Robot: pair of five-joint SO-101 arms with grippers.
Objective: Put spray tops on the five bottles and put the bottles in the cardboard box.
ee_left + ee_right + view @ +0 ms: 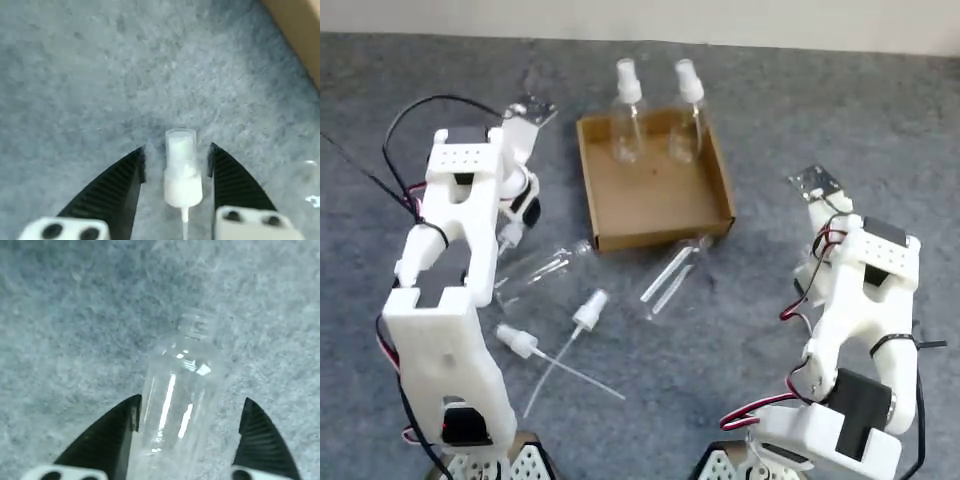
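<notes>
Both open | left tool [177, 148] around spray top [183, 176], box [300, 30] near | right tool [192, 401] around bottle [172, 427]

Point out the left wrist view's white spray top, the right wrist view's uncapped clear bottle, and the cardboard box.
White plastic spray top [182, 172], left wrist view, on its collar.
Uncapped clear plastic bottle [180, 390], right wrist view, on its body.
Brown cardboard box [660, 237], high view, on its near wall.

I'm finding no readable text, label, brand, number or sign, checking bottles [626, 135], cardboard box [655, 205], spray tops [182, 170].
</notes>
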